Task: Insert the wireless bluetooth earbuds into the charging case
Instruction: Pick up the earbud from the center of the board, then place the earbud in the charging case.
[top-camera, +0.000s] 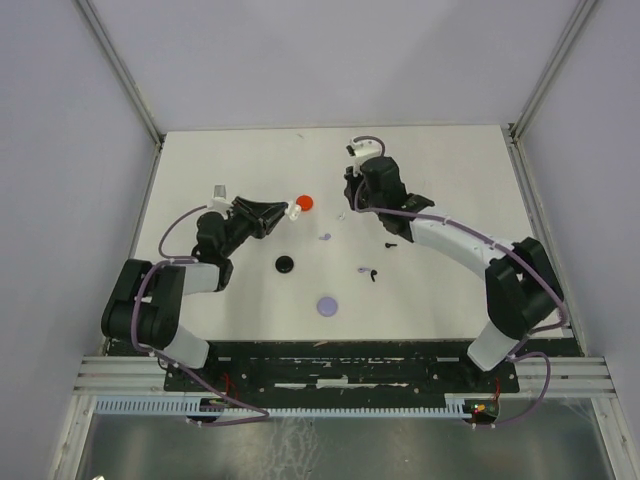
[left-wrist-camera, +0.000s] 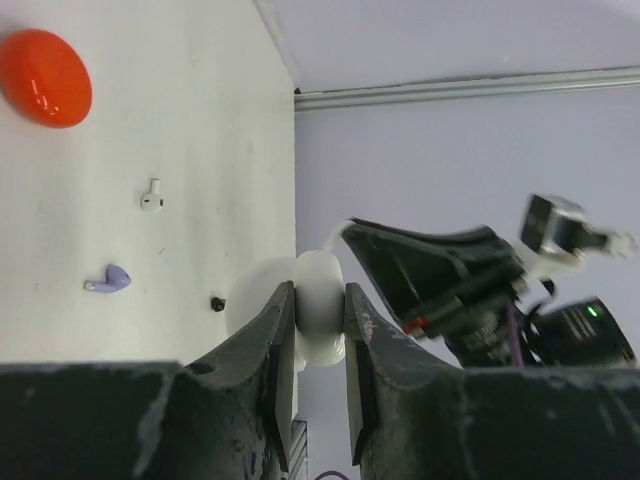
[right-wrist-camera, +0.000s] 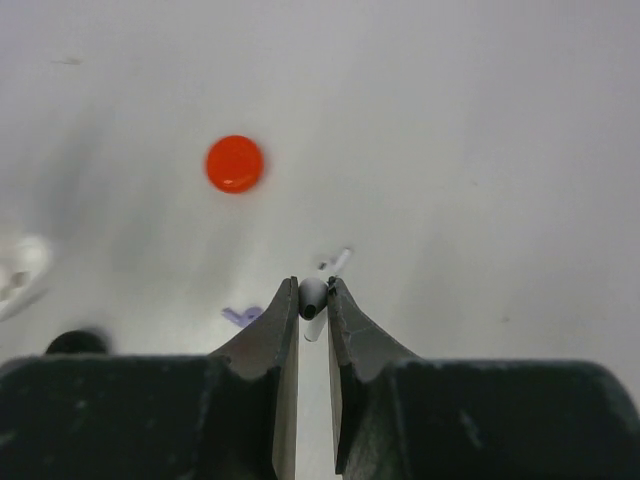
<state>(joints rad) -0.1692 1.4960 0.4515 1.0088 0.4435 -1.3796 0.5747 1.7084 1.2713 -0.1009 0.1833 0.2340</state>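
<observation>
Your right gripper (right-wrist-camera: 313, 290) pinches a white earbud (right-wrist-camera: 312, 297); left gripper (left-wrist-camera: 318, 305) clamps the white charging case (left-wrist-camera: 320, 275). Case lies to the bud's left, near, so carry it leftward.

White earbud (right-wrist-camera: 312, 299), nipped in right claw (right-wrist-camera: 313, 290) — white case (left-wrist-camera: 318, 272), in left claw (left-wrist-camera: 320, 300)

Left arm stretches toward mid-table, left gripper (left-wrist-camera: 320, 300) clamped tight on the white charging case (left-wrist-camera: 318, 268). Right arm curls inward, right gripper (right-wrist-camera: 312, 288) pinching what looks like a white earbud (right-wrist-camera: 313, 300).
</observation>
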